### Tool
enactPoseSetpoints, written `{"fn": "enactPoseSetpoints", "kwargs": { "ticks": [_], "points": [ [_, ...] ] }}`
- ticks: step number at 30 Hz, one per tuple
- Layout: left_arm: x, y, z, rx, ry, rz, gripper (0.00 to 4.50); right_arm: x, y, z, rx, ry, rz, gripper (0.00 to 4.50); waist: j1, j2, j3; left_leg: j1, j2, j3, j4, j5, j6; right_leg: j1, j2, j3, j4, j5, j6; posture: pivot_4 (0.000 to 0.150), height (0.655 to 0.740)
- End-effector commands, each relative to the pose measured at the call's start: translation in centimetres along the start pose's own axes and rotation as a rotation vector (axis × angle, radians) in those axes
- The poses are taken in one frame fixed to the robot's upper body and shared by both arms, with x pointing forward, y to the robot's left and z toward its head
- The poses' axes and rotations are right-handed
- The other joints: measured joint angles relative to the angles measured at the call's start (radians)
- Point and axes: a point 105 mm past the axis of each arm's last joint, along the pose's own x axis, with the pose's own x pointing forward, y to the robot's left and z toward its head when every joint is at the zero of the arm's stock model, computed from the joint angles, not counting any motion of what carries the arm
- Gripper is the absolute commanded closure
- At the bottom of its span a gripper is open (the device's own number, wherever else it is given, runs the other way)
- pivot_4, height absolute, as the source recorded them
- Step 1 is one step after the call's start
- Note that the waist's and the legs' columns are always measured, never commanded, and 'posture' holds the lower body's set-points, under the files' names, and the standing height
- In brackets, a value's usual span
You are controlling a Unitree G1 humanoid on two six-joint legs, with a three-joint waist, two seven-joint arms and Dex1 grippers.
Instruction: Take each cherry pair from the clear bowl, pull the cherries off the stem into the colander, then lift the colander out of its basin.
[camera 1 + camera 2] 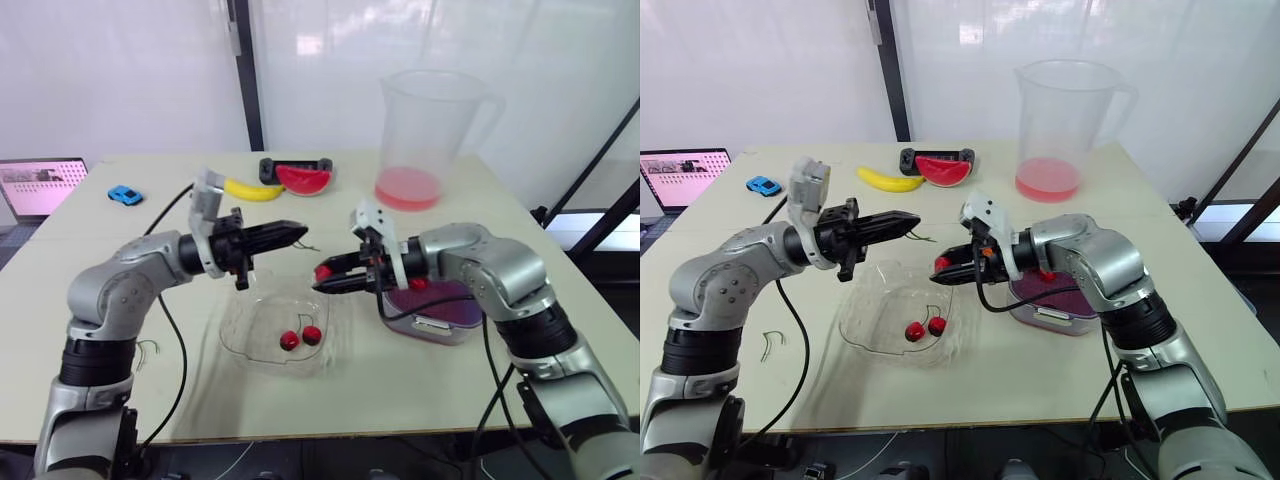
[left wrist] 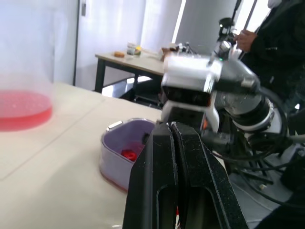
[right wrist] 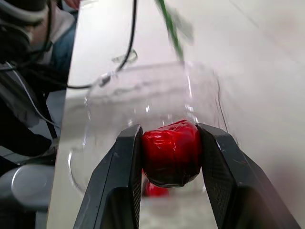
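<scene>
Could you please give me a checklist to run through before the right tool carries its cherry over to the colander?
1. Cherry gripped in the right tool: ok, pinched between both fingers.
2. Cherry off the stem: ok, the stem is with the left tool, apart from the cherry.
3. Left tool shut on the stem: ok.
4. Room in the colander: ok, other cherries lie in it with space around.
5. Colander within easy reach: ok, it sits close by the right wrist.
6. Clear bowl emptied: not ok, one cherry pair lies in it.
</scene>
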Motion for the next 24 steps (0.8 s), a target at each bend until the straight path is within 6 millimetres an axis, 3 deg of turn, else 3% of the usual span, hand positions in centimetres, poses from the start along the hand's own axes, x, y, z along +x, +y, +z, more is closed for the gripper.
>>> {"fn": "enactPoseSetpoints", "kwargs": {
  "ticks": [1, 7, 12, 16, 18, 21, 24],
  "points": [
    [-0.3, -0.5, 1.2, 0.052, -0.030, -0.005, 4.50, -0.9, 0.3, 1.2, -0.052, -0.022, -0.010, 2.70, -0.001, 0.000, 0.000, 0.000, 0.000, 0.000, 0.000, 0.000, 0.000, 0.000, 0.000, 0.000, 0.000, 0.000, 0.000, 0.150, 0.7400],
    [-0.4, -0.5, 1.2, 0.053, -0.028, -0.001, 4.50, -3.0, -0.2, 2.0, -0.068, -0.031, -0.050, 2.70, 0.003, 0.000, 0.000, 0.000, 0.000, 0.000, 0.000, 0.000, 0.000, 0.000, 0.000, 0.000, 0.000, 0.000, 0.000, 0.150, 0.7400],
    [-1.2, -0.5, 1.1, 0.052, -0.017, 0.026, 4.50, -8.2, -2.4, 1.9, -0.095, 0.041, -0.212, 2.70, 0.005, 0.000, 0.000, 0.000, 0.000, 0.000, 0.000, -0.001, 0.001, 0.001, 0.000, 0.000, -0.001, 0.000, 0.000, 0.150, 0.7400],
    [-2.3, -0.5, 0.7, 0.041, -0.008, 0.063, 4.50, -12.7, -3.9, -0.7, -0.078, 0.203, -0.334, 2.70, 0.005, 0.000, 0.000, 0.000, 0.000, 0.001, 0.000, -0.001, 0.001, 0.001, 0.000, 0.000, -0.001, 0.000, 0.000, 0.150, 0.7400],
    [-2.7, -0.6, 0.5, 0.036, -0.005, 0.074, 4.50, -13.9, -4.1, -2.6, -0.066, 0.287, -0.349, 2.70, 0.005, 0.000, 0.000, 0.000, 0.000, 0.001, 0.000, -0.001, 0.002, 0.001, 0.000, 0.000, -0.002, 0.000, 0.000, 0.150, 0.7400],
    [-3.0, -0.7, 0.0, 0.029, 0.005, 0.086, 4.50, -13.8, -4.4, -5.6, -0.038, 0.376, -0.338, 2.70, -0.001, 0.000, 0.000, 0.000, 0.000, 0.001, -0.001, -0.001, 0.002, 0.001, 0.000, 0.000, -0.002, 0.000, 0.000, 0.150, 0.7400],
    [-3.0, -0.8, -0.1, 0.027, 0.007, 0.091, 4.50, -13.2, -4.8, -7.2, -0.029, 0.418, -0.332, 2.70, -0.001, 0.000, 0.000, 0.000, 0.001, 0.002, -0.001, -0.001, 0.002, 0.000, 0.000, 0.001, -0.001, 0.000, 0.000, 0.150, 0.7400]
  ]
}}
